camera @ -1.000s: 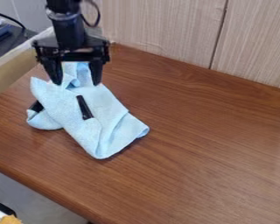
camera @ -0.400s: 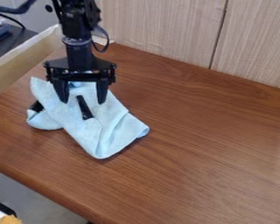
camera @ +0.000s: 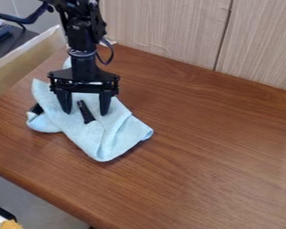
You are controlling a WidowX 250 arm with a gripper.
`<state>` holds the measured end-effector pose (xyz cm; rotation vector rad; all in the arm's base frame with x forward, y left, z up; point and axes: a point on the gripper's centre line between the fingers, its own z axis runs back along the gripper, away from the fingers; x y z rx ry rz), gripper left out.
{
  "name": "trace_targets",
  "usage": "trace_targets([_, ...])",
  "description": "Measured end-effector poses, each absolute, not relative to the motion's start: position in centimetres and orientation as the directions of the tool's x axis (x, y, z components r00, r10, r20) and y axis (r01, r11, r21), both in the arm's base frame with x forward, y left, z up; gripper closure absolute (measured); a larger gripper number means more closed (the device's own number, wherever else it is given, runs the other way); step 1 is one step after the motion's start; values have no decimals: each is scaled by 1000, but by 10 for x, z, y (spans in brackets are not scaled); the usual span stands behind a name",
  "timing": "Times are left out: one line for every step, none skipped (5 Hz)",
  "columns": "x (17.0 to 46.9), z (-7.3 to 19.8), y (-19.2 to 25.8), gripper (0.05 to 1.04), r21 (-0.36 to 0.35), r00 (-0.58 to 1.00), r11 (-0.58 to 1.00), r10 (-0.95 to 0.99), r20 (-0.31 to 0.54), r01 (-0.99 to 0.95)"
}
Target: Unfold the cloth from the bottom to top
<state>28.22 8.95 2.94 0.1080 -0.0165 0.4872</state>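
**Open Gripper over Folded Cloth: Handling and Grip Point**

**Hand.** The gripper [camera: 86,113] points down with its fingers set wide apart. Nothing is clamped between them. Whether the fingertips touch the fabric cannot be determined.

**Workpiece.** The light blue cloth [camera: 98,142] lies directly beneath the hand, bunched and folded. It extends from behind the gripper to a blunt folded end on the camera side. A narrow black piece [camera: 86,112] lies on it between the fingertips; its function cannot be identified. A second dark piece [camera: 36,108] sits beside the hand, at the cloth's outer margin.

**Handling.** Expect a light, soft, limp material with enough nap to give the pads good purchase. Breakage is not a concern. The likely faults are gathering several layers in one pinch, or dragging the whole bundle instead of opening it.

**Grip point.** Take a single upper layer at a loose edge on the camera side of the hand, then lift and carry it back past the gripper. Keep the pinch off the black piece, which is probably stiffer than the fabric and could hold the fingers apart.

**Containers.** Beyond the cloth, on the dark piece's side of the hand, a tan panel [camera: 20,58] stands along the table [camera: 211,156]. It may be a box wall or only a border; contents, if any, cannot be determined.
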Motion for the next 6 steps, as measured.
trace_targets([283,29,91,393,99,887,882,458,50,-461])
trace_targets([283,29,90,692,93,890,885,454,47,-457])
trace_targets([283,29,90,894,89,890,885,454,44,-456])
trace_targets([281,30,94,999,75,883,879,469,41,-470])
trace_targets([281,44,96,1019,47,868,867,493,65,-496])
trace_targets([282,56,91,1020,15,864,866,497,75,-500])
